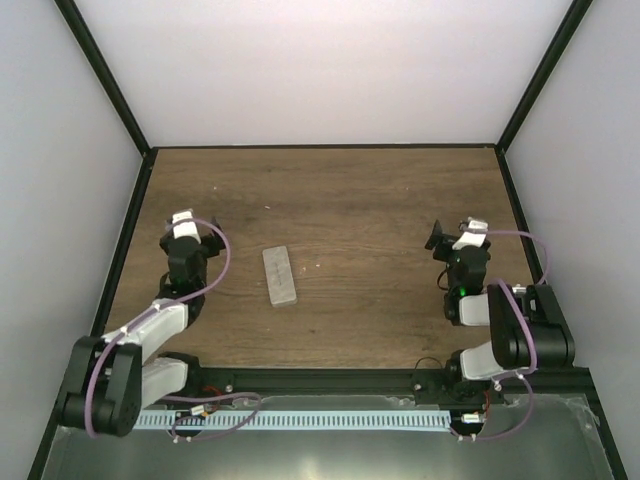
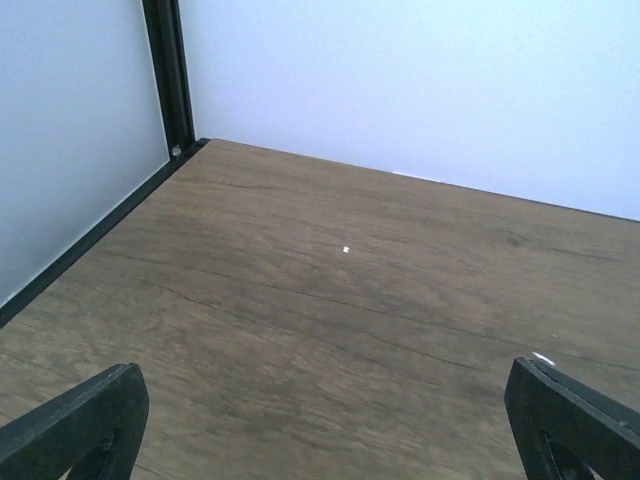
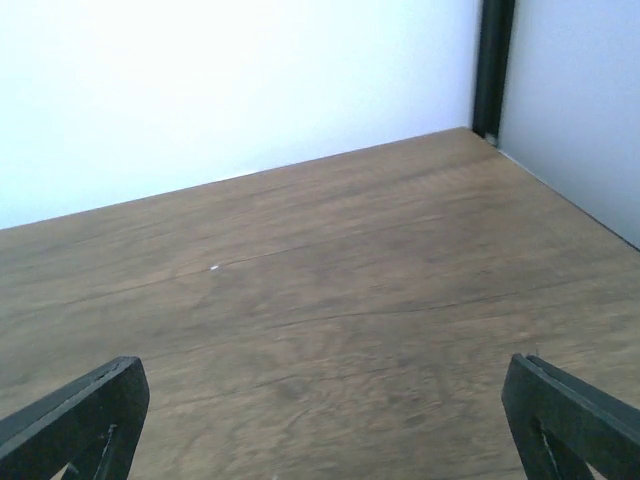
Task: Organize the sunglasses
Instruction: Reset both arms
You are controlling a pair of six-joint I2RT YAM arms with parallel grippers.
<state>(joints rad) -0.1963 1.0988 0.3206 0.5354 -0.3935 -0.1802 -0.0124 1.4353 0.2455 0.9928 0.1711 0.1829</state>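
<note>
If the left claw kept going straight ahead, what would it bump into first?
Nothing stands ahead of the left gripper. It seems to tilt down, so probably the wooden table first, otherwise the white back wall.

1 overhead, 2 low wrist views

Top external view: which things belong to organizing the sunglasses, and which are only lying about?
Job: grey case, shut, likely; left gripper and right gripper, both open. Sunglasses not visible.
Lying about: tiny white specks on the table.
</note>
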